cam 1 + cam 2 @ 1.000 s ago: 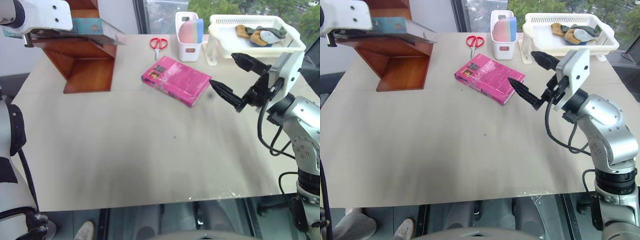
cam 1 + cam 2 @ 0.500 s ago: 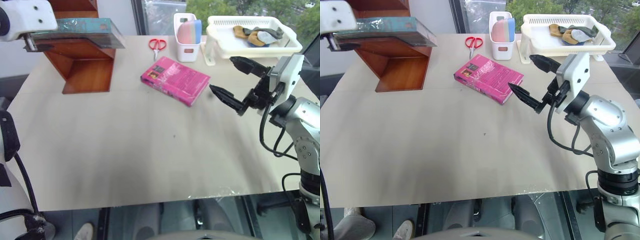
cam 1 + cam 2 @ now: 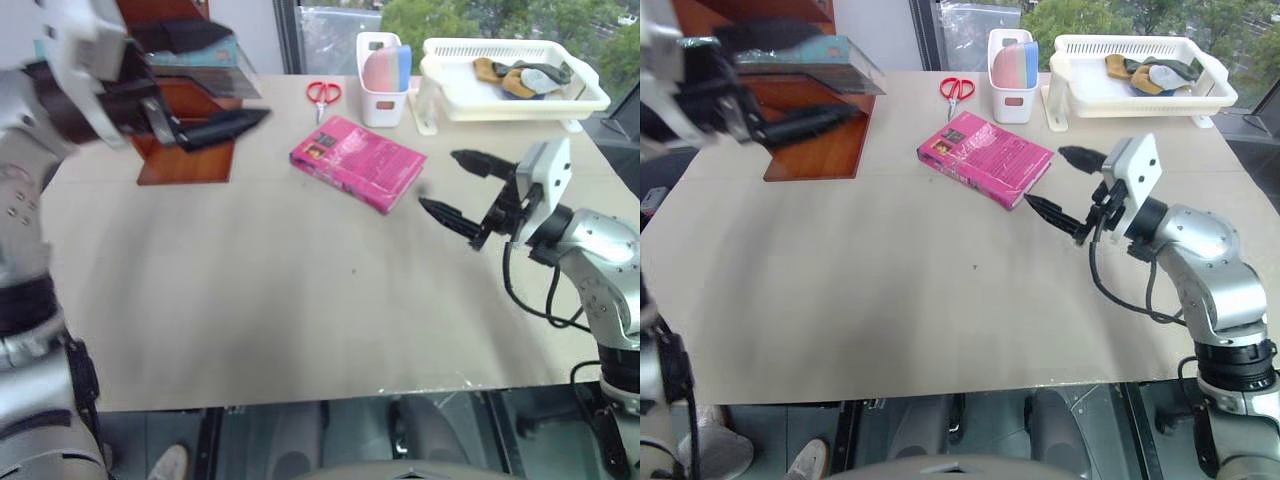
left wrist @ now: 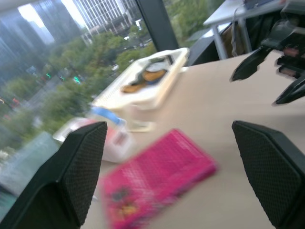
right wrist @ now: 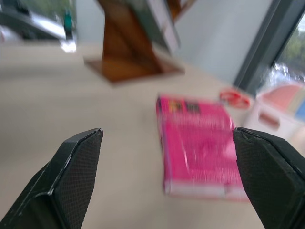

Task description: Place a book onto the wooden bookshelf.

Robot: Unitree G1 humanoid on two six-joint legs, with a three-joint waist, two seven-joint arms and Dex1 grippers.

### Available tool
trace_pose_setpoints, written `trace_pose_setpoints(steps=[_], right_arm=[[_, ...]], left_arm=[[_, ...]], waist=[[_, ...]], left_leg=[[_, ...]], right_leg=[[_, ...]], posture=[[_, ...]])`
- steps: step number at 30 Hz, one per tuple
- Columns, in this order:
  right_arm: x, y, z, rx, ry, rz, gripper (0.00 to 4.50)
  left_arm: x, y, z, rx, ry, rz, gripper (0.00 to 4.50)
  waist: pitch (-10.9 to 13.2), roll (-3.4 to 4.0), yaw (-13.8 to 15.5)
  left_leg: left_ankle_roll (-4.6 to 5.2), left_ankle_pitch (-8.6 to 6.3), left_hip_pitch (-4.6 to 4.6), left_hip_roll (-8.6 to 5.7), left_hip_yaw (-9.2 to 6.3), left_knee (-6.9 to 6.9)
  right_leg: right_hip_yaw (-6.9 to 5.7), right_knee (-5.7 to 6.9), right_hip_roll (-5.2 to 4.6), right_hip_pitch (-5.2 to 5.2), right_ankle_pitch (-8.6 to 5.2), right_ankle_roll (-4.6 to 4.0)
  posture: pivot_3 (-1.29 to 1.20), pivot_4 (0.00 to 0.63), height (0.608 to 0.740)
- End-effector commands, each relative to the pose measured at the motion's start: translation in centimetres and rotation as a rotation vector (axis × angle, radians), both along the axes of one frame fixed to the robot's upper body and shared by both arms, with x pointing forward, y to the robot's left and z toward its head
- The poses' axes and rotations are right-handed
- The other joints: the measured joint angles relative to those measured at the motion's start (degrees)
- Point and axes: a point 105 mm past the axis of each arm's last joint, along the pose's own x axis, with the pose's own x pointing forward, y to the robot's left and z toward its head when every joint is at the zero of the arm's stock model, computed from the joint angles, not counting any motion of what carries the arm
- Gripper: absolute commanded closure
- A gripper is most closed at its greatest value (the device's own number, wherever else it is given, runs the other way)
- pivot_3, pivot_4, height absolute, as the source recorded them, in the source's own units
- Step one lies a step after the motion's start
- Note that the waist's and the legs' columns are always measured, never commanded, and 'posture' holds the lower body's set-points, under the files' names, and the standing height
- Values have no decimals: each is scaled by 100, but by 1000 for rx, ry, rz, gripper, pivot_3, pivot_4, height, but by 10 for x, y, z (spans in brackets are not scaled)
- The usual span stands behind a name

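We read no text anywhere. Magenta-pink book (image 3: 985,158) cover bears small printed panel and faint lines, too blurred for us to read.

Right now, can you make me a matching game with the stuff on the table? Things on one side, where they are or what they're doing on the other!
Things:
1. teal-green book
2. pink book
3. red scissors
4. right gripper

Places or states:
A. lying flat on the table, in the middle
B. open and empty, beside the pink book
C. resting on the wooden bookshelf
D. on the table next to the small white bin

Pairs: 1-C, 2-A, 3-D, 4-B
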Motion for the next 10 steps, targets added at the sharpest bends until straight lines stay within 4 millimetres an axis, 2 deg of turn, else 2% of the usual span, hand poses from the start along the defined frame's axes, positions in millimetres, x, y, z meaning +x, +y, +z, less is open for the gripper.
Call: trace_pose_setpoints(steps=[1, 2, 5, 8, 10], right_arm=[[-3, -35, -30, -103, 85, -126, 0], [-9, -44, -38, -137, 102, -152, 0], [-24, -69, -49, -179, 131, -249, 0], [-35, -77, -53, -192, 158, -280, 0], [-40, -79, -53, -193, 170, -290, 0]], left_arm=[[-2, 24, -67, -37, 136, 205, 16], [-5, 41, -82, -37, 147, 271, 16], [-25, 79, -108, -25, 198, 395, 16], [-36, 97, -118, 15, 236, 437, 16], [-41, 100, -124, 20, 263, 428, 16]], waist=[[11, -22, -4], [32, -59, -8], [28, -68, 4], [20, -62, 14], [15, -63, 14]], left_leg=[[0, 0, 23, 1, 23, -20], [0, 0, 32, 3, 35, -35], [-4, 1, 42, 21, 29, -39], [-4, 1, 59, 19, 48, -46], [-5, 0, 67, 17, 64, -46]], right_leg=[[21, -1, 0, 4, -1, -1], [32, 7, 1, -2, -2, -4], [33, 11, 23, -5, -8, -20], [45, 9, 12, -1, -14, -29], [51, 3, 0, -1, -20, -39]], posture=[[0, 150, 740], [0, 150, 740], [0, 150, 740], [0, 150, 740], [0, 150, 740]])
